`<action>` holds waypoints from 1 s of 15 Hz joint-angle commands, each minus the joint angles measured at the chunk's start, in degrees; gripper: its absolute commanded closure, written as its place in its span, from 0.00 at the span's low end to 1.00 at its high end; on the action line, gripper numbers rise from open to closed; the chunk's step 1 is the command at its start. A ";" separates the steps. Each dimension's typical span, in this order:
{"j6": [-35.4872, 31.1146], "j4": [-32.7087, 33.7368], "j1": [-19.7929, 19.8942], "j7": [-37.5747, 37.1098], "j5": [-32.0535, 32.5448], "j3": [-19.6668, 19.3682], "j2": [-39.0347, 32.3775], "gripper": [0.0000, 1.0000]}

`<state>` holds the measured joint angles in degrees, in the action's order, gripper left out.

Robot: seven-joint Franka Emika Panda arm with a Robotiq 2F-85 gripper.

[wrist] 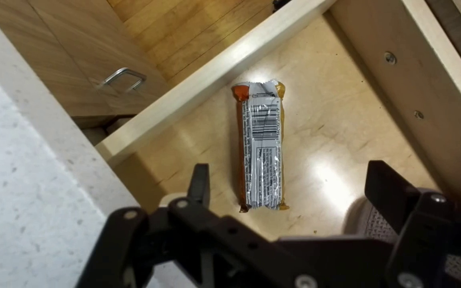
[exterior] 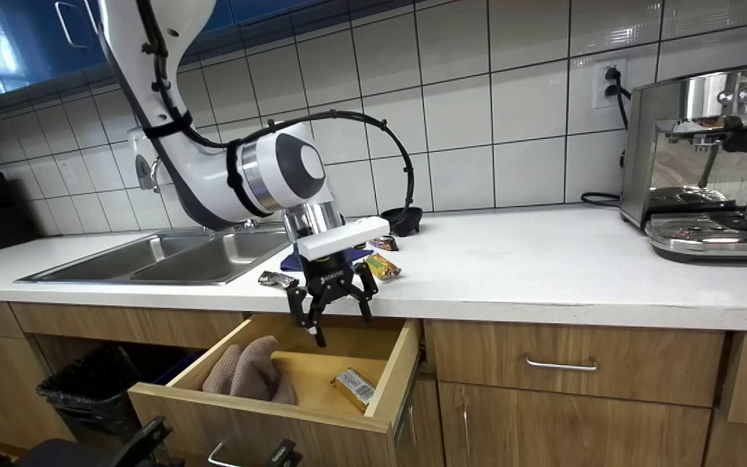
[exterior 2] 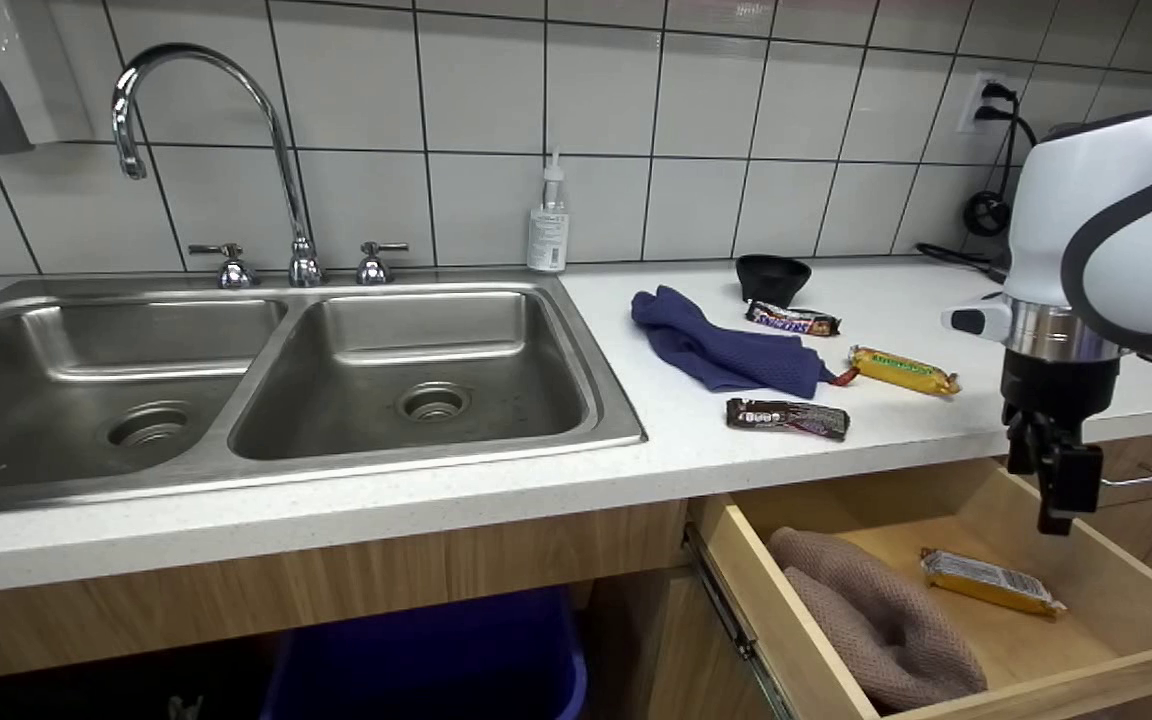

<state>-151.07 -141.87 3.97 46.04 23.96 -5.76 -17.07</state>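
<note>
Yellow-wrapped bar [wrist: 262, 148] lies barcode side up on the floor of the open drawer [exterior: 315, 370], one end near a side wall [wrist: 210, 78], apart from the brown cloth [exterior 2: 866, 610]. End effector [exterior: 342, 325] hangs above the drawer, fingers [wrist: 199, 184] spread wide. Worktop [exterior: 509, 259] carries a blue cloth [exterior 2: 721, 342], a black bowl [exterior 2: 772, 278] and three more wrapped bars [exterior 2: 904, 372] near one another.
</note>
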 commanded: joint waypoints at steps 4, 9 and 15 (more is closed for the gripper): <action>0.47 -1.29 2.18 1.04 -1.79 1.00 6.06 0.00; -0.15 -0.06 2.32 0.83 -4.01 0.96 7.89 0.00; 0.61 4.66 1.80 0.41 -6.97 1.54 6.78 0.00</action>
<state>-151.08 -139.81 5.16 46.10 18.65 -5.52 -10.07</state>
